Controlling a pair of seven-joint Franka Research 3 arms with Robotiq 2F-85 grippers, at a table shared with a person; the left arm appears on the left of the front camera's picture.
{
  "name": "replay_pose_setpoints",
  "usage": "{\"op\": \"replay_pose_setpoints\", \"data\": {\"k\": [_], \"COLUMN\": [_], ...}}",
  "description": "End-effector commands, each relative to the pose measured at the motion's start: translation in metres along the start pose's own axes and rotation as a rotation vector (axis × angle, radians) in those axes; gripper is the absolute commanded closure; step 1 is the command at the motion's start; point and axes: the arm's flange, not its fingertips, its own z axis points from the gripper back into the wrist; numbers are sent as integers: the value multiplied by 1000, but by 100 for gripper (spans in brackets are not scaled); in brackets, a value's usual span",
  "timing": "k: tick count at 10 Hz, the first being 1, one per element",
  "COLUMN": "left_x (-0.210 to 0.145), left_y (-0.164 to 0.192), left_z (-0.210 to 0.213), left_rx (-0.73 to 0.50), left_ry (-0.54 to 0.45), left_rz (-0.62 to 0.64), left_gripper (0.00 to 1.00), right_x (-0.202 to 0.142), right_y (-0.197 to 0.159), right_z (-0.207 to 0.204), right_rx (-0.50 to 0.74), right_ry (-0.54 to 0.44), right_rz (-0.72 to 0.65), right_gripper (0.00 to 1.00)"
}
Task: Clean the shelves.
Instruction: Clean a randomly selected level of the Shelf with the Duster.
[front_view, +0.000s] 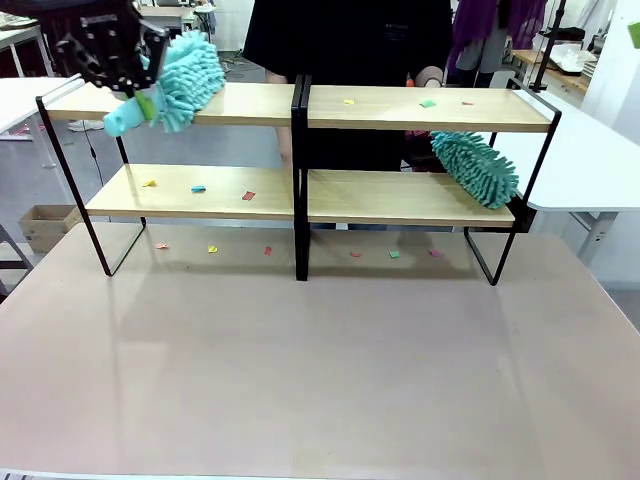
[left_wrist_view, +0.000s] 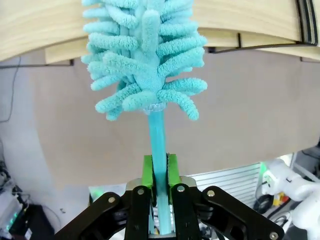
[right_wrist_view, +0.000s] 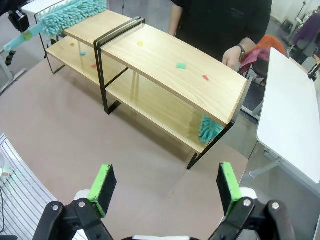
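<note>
Your left gripper (left_wrist_view: 159, 171) pinches the teal duster (front_view: 188, 72) at eleven o'clock, right gripper (right_wrist_view: 165, 182) spread; paper scraps (front_view: 198, 188) on the shelves (front_view: 380, 197) mean much is left.

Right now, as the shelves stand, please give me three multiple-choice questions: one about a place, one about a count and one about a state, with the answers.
1. Where is the second duster?
A) on the tabletop
B) on the top left board
C) at the right end of the lower right board

2. How many paper scraps lie on the top right board?
A) three
B) one
C) six

3. In what state is the left gripper?
A) open and empty
B) shut on a duster handle
C) shut on the black frame

Answers:
1 C: its teal head shows there, under the top board.
2 A: one yellow, one green and one red.
3 B: the green pads press the teal handle from both sides.
</note>
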Motion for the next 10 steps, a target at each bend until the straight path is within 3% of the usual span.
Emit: {"op": "replay_pose_setpoints", "data": {"k": [1,3,5,7,10], "left_x": [-21,-31,-46,-63,-77], "left_y": [45,104,156,167,165], "left_z": [-2,1,28,66,80], "left_rx": [71,126,152,57,-85], "left_ry": [-47,-29,-94,-268,-285], "left_rz": [91,228,357,301,232], "left_gripper": [88,88,88,88,88], "right_x": [-1,-1,-1,-1,-1], "right_y": [-1,-1,-1,-1,-1], "right_z": [0,0,0,0,0], "right_rx": [12,12,12,12,12], "right_ry": [-3,-3,-3,-3,-3], "right_rz": [-2,-2,-2,-2,-2], "right_gripper": [0,0,0,0,0]}}
